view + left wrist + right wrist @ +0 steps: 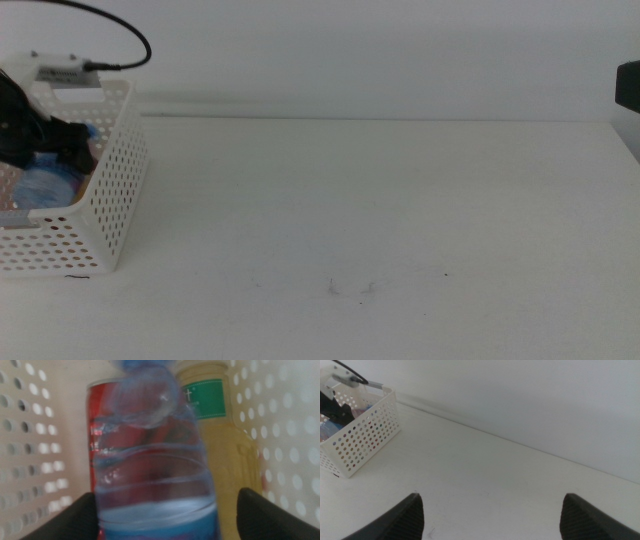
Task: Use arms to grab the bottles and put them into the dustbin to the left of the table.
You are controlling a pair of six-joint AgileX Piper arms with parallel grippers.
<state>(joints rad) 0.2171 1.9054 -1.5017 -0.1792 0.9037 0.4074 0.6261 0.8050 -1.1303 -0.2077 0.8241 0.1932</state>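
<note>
The dustbin [110, 190], a white perforated basket, stands at the table's [380, 220] far left. My left gripper [62, 138] reaches down inside it. In the left wrist view the clear water bottle [155, 475] lies between the wide-apart jaws of the left gripper [167, 507], with a gap to one jaw, so the gripper is open. Behind the bottle, the red can [107, 420] and the yellow juice bottle [235, 455] rest against the basket wall [285, 420]. My right gripper [492, 507] hangs open over the table with nothing between its fingers.
A black cable [120, 25] loops above the dustbin. A dark part of the right arm [629, 85] shows at the right edge of the middle view. Faint scuff marks [350, 288] lie near the table's front.
</note>
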